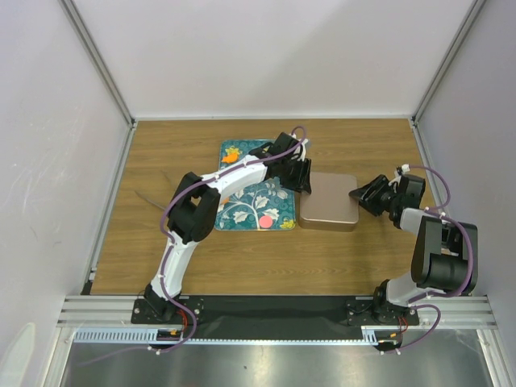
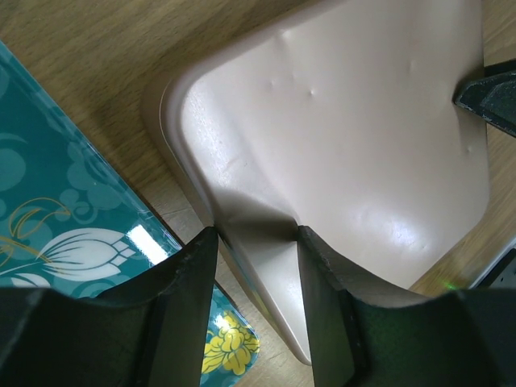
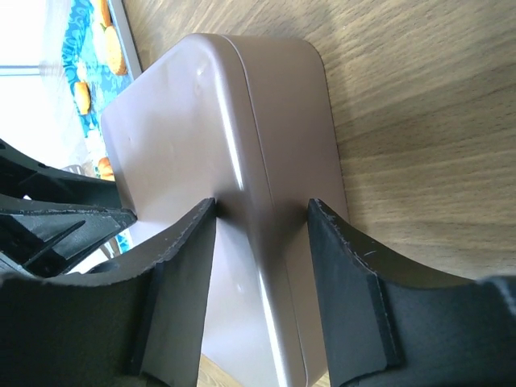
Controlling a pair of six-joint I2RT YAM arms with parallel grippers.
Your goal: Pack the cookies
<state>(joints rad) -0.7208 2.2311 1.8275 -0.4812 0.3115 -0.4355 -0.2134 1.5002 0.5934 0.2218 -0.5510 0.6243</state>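
Observation:
A rose-gold tin lid [image 1: 329, 201] lies right of the teal flowered tray [image 1: 242, 211]. An orange cookie [image 1: 231, 157] and a pink cookie [image 1: 264, 220] lie on the tray; black and green cookies do not show. My left gripper [image 1: 305, 179] straddles the lid's left edge [image 2: 266, 266], one fingertip on its top, the other at its rim. My right gripper [image 1: 356, 195] straddles the lid's right edge [image 3: 258, 161] the same way. Both fingertip pairs touch the lid.
The tray's edge shows beside the lid in the left wrist view [image 2: 48, 201]. White walls with metal posts [image 1: 97, 64] close in the wooden table [image 1: 242, 258] at the back and sides. Both arm bases sit on the black rail [image 1: 266, 310] at the near edge.

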